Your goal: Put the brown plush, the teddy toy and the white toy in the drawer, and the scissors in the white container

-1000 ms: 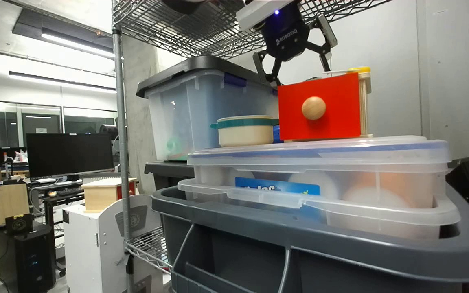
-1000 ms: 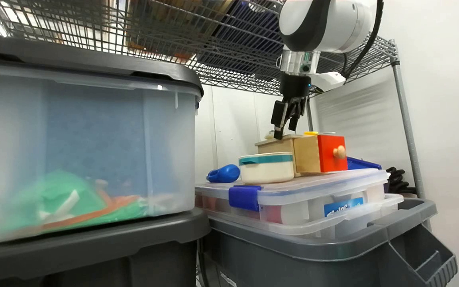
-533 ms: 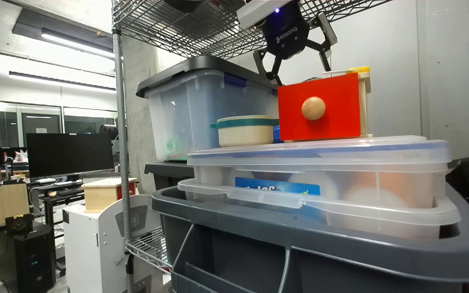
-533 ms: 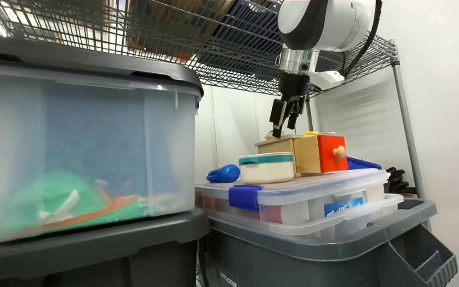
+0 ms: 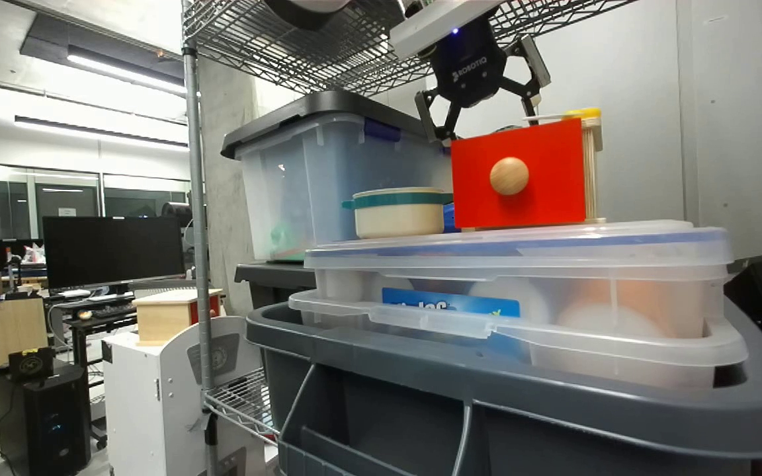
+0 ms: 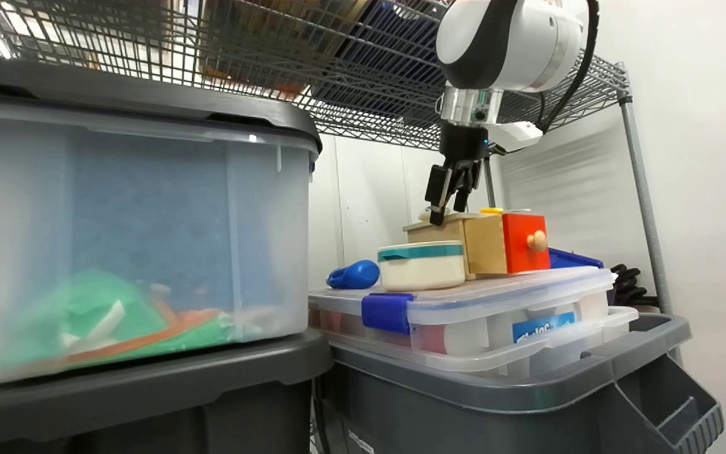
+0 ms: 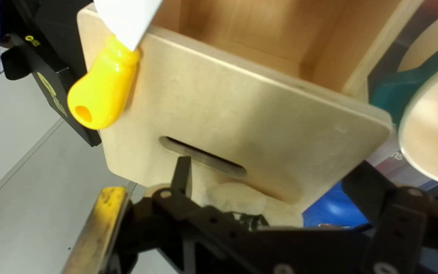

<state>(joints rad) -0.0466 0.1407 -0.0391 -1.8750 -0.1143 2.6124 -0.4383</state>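
Got the Robotiq gripper [image 5: 489,130] parked over the top of the little pale wooden casing [image 7: 264,118], fingers spread wide and pointing down, tipped a bit in an exterior view. The red-fronted drawer [image 6: 519,258] with the round wooden knob [image 5: 509,176] is pulled partway out of that casing, and my wrist cam looks down onto its wooden floor. On the casing's top, at the end away from the drawer, there's a pale rounded toy [image 7: 238,196], sitting between my fingers as the wrist view sees it. The gripper hides part of it, so I can't tell which toy it is, or whether either finger touches it. Same top has a yellow-handled tool [image 7: 103,85], its flat white blade poking out past the edge on the drawer side, plus a narrow slot [image 7: 203,156] in the wood. The white container [image 6: 421,277], cream with a teal band, stands upright just left of the drawer in both exterior views; can't tell if they touch. Left of that there's a blue rounded object [image 6: 355,275], no clue what. All this sits on a flat clear plastic bin [image 5: 586,258] over a dark grey tote [image 5: 421,367], with a big dark-lidded bin [image 5: 348,158] to the left.
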